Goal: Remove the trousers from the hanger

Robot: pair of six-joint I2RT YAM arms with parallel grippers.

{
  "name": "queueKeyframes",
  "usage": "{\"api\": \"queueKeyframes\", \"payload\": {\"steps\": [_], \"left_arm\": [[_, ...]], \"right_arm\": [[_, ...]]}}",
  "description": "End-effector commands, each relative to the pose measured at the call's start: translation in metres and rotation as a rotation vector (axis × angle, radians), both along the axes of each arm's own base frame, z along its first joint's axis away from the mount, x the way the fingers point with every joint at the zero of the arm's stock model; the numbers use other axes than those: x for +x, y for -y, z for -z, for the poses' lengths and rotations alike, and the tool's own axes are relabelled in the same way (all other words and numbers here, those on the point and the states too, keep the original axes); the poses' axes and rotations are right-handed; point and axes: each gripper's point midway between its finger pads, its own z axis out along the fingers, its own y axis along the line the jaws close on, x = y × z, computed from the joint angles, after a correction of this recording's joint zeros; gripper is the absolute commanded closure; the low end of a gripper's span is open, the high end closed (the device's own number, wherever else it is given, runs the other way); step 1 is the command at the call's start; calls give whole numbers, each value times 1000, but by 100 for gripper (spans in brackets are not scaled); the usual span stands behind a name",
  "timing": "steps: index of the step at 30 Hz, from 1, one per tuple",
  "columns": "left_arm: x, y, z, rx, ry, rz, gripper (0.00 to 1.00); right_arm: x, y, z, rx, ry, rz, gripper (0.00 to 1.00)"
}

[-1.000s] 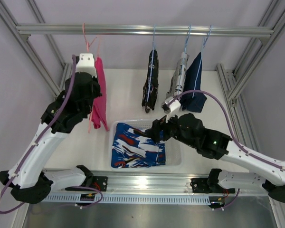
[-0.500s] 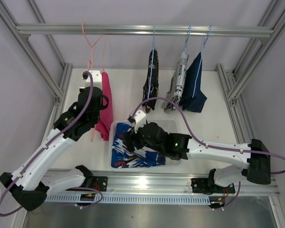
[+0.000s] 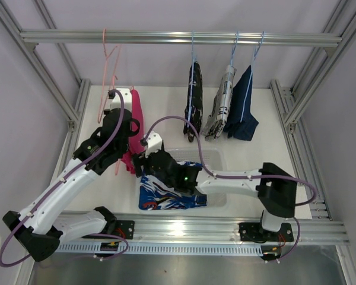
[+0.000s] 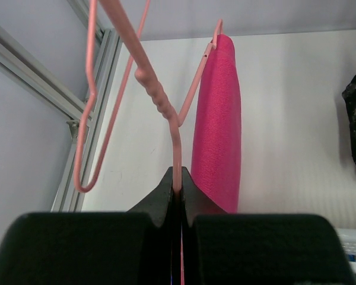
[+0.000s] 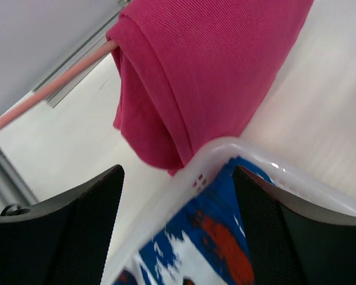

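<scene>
Overhead first: the left gripper (image 3: 115, 94) sits in the upper left of the frame on the pink hanger (image 3: 110, 68), with the pink trousers (image 3: 133, 124) draped from it. The right gripper (image 3: 137, 161) reaches across to their lower end, just left of the basket (image 3: 216, 155). The blue patterned trousers (image 3: 166, 193) already lie in that basket. Under the rail (image 3: 178, 37), right of centre, hang the black patterned pair (image 3: 194, 98), the white printed pair (image 3: 219, 107) and the denim pair (image 3: 243, 107).

From the left wrist, the left gripper (image 4: 178, 191) has its fingers pressed together on the wire of the pink hanger (image 4: 160, 101). The pink trousers (image 4: 216, 119) are folded over the bar to the right.

From the right wrist, the right gripper (image 5: 178, 237) has its fingers wide apart and holds nothing. The pink trousers (image 5: 207, 71) fill the top, their fold hanging over the rim of the basket (image 5: 213, 153).

To do this well, I judge the right gripper should rise around the hanging fold and close on both layers. It should then pull away from the bar while the left holds the hanger steady.
</scene>
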Motion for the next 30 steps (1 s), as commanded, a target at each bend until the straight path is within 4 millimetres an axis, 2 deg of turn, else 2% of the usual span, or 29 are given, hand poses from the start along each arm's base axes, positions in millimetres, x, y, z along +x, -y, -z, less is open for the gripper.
{"api": "queueKeyframes", "payload": {"steps": [1,5,13,23,26,30], "left_arm": [[7,0,-38,-105,141,-24,100],[4,2,-40,-131,138,-1,100],[0,5,-46,-162,141,32,99],[-3,8,-48,-181,139,59,100],[-3,10,-48,-191,135,65,99],[-3,10,-47,-190,134,64,100]], "right_arm": [[22,-22,-42,123,85,83,21],[41,-34,-42,87,123,112,20],[75,-24,-39,93,128,159,20],[91,-27,-22,91,106,162,20],[96,-29,-24,102,114,187,20],[95,-37,-11,103,128,201,20]]}}
